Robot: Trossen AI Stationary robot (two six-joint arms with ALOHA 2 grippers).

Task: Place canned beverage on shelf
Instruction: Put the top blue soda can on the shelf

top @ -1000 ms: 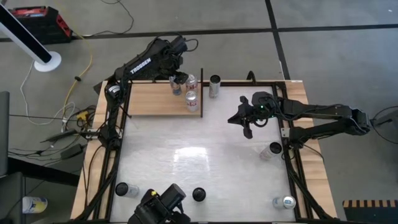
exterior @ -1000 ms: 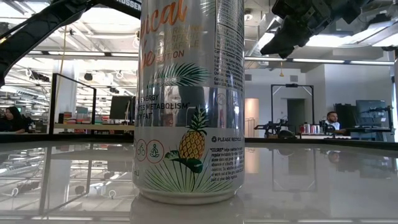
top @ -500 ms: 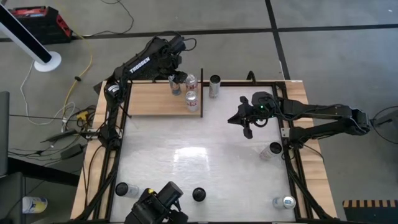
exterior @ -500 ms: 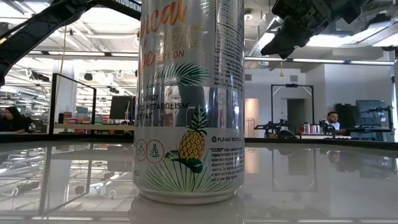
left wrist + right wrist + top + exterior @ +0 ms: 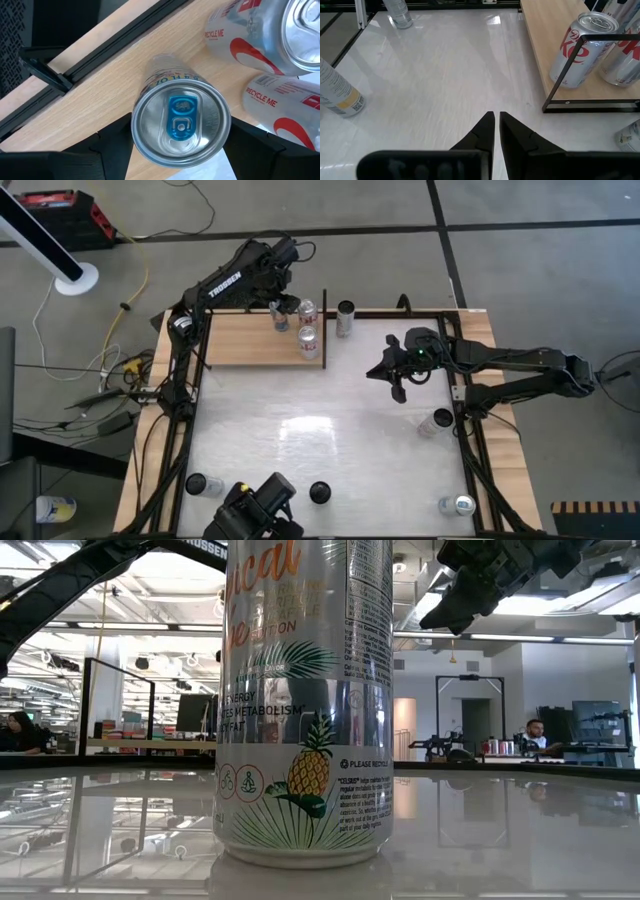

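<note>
Wooden shelf bears blue-tabbed can between left tool's fingers.

The shelf is pale wood with a matt, faintly grained face, edged by a thin black frame (metal, by its look). The can between the left gripper's matt black fingers has a bright, brushed metal lid and a glossy blue tab. The two cans beside it are shiny silver metal with red print. The table is smooth, glossy white and mirrors the lights.
</note>
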